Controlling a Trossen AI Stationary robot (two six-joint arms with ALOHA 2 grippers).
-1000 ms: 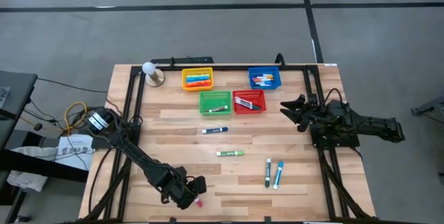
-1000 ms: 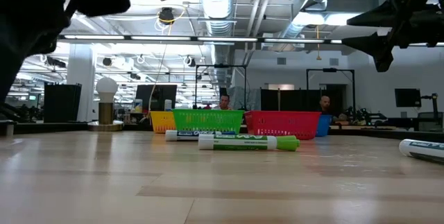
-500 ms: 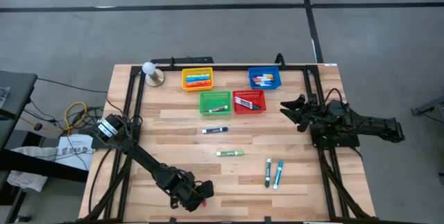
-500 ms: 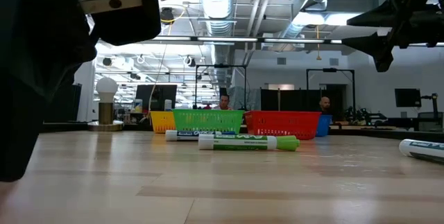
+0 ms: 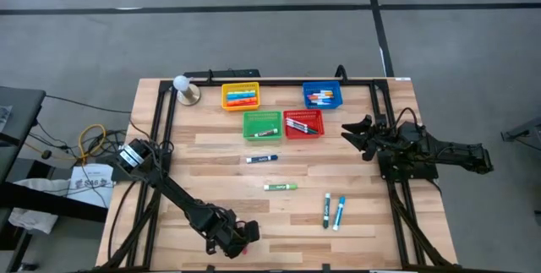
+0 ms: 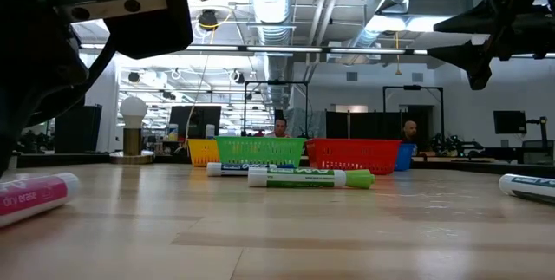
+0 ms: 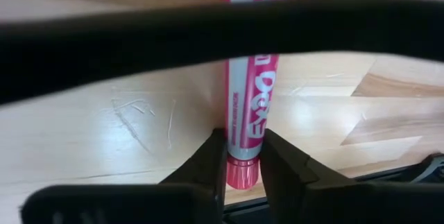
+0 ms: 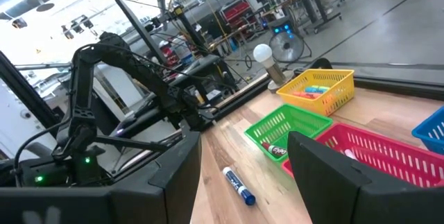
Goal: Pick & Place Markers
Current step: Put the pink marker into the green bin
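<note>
Left arm stretched low toward the near edge of the worktop, left end effector (image 5: 240, 237) down at the surface, fingers (image 7: 208, 158) closed, seemingly in contact, around a pink marker (image 7: 248, 123). Right arm folded at the right side, right end effector (image 5: 353, 132) raised, fingers spread apart.

2 dark arms of black jointed links, left arm (image 5: 169, 193) with a white-and-black round joint near its base, right arm (image 5: 423, 148) bulky with pointed black fingers, a pale label with 2 dark screw holes seen on a black housing (image 6: 113, 7) in the low view
</note>
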